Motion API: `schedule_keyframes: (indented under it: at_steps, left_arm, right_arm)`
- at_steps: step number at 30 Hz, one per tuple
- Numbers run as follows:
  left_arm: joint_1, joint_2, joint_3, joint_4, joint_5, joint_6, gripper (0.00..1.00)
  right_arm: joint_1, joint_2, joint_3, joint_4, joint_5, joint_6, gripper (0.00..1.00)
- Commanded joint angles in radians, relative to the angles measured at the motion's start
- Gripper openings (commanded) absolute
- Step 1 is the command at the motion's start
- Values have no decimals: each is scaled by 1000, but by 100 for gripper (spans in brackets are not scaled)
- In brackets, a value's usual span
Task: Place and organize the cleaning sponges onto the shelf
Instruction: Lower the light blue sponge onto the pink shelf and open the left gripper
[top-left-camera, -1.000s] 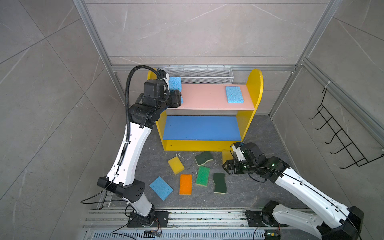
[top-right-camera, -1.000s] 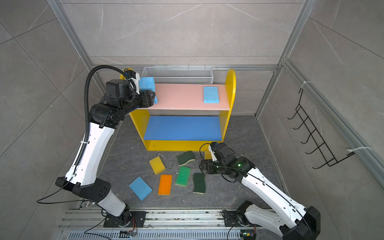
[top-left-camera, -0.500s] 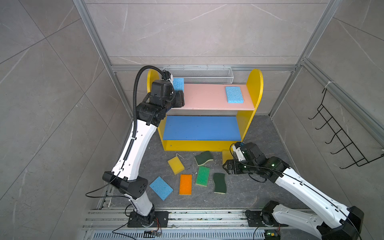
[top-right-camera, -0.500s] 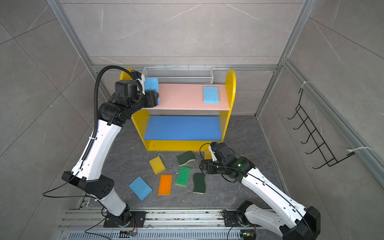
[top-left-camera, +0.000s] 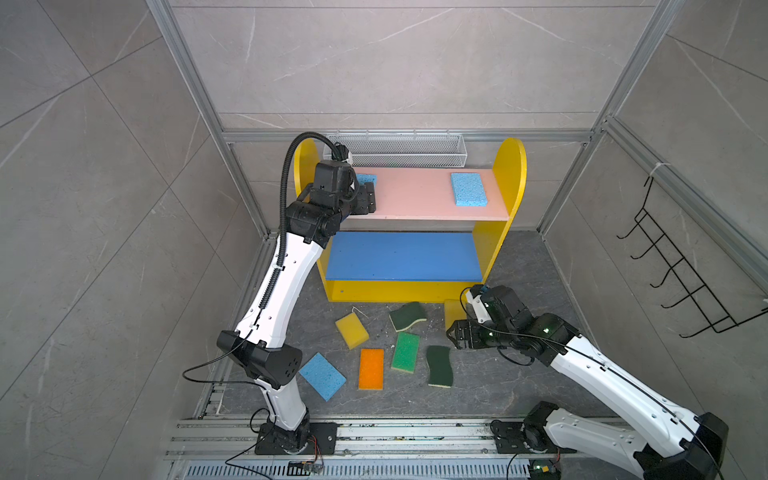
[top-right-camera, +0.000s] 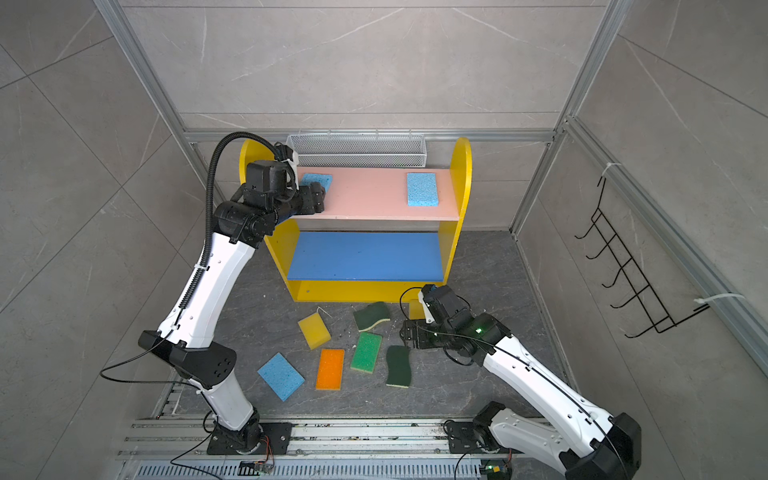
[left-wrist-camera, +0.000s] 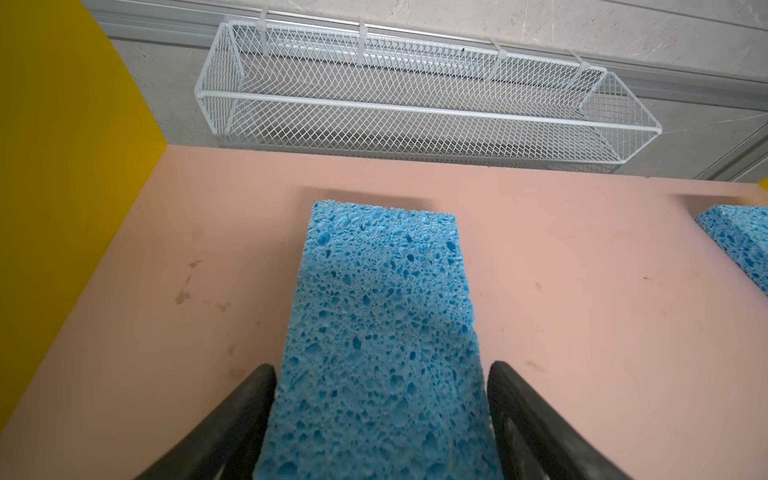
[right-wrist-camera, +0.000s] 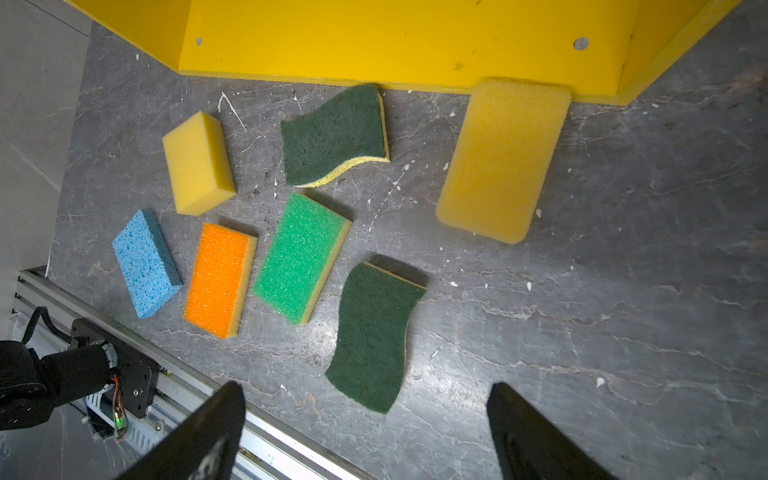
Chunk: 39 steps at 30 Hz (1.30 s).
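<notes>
Robotics lab test cell, grey tiled walls (top-left-camera: 395, 62), aluminium frame (top-left-camera: 182, 70), arms (top-left-camera: 286, 286) mounted on floor rail (top-left-camera: 415, 430)

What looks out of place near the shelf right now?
One yellow sponge sits butted against the bottom front edge of the shelf, seemingly leaning on it rather than lying flat. The dark-green sponge beside it shows a curled edge with its yellow backing exposed. Nothing looks spilled or damaged.

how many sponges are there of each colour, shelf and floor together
light blue porous foam sponges: 3
yellow foam block sponges: 2
orange-topped foam sponge: 1
bright green-topped foam sponge: 1
dark green wavy-edged scouring sponges: 2
total: 9
</notes>
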Motion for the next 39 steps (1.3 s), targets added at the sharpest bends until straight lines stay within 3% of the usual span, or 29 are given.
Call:
schedule_keyframes:
  at_steps: [1,11,23,39]
  left_arm:
    - [-3,21,28,-15,-13,-26,82]
    - [-12,-18,-19,-15,3,-82,84]
    - [-19,-129,-182,56,0,-182,84]
    - [-33,-114,-208,94,52,-274,83]
  right_arm:
    - [6,-20,12,-27,21,-3,93]
    - [5,-24,1,-25,23,1,93]
    - [6,-27,-19,-21,12,17,93]
    - [10,-71,-36,-36,28,34,93]
